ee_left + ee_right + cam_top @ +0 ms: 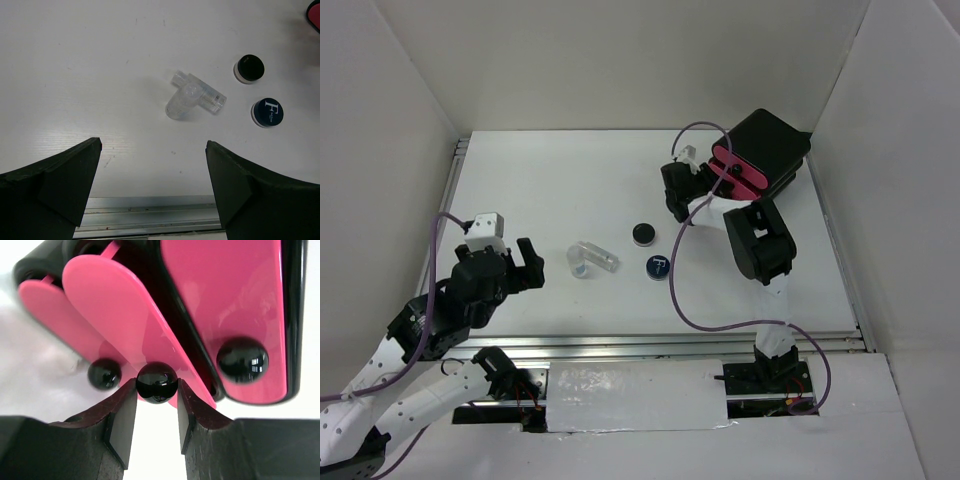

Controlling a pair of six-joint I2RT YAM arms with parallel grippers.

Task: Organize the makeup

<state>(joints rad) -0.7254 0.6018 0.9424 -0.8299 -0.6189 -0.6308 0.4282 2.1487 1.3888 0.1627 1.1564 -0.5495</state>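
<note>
The right pincer (156,393) is clamped narrow on the round black knob (156,377) of the middle pink drawer (110,315), a finger pressed to each side of it. That drawer belongs to the black box (775,140) at the upper right of the overhead frame, where only 2 of the pink fronts show.

The left pincer (154,150) hangs wide and holds nothing at the lower left of the overhead frame, above bare tabletop (550,185).

The makeup lies loose at mid-frame on the tabletop. A clear vial (179,104) stands upright beside a clear tube (207,96) lying on its side, just ahead of the left pincer. To their right sits the black compact (249,67), and just below it, apart from it, the blue compact (267,112) with its white mark facing up. Both compacts lie between the clear pair and the box, well apart from the drawers.
</note>
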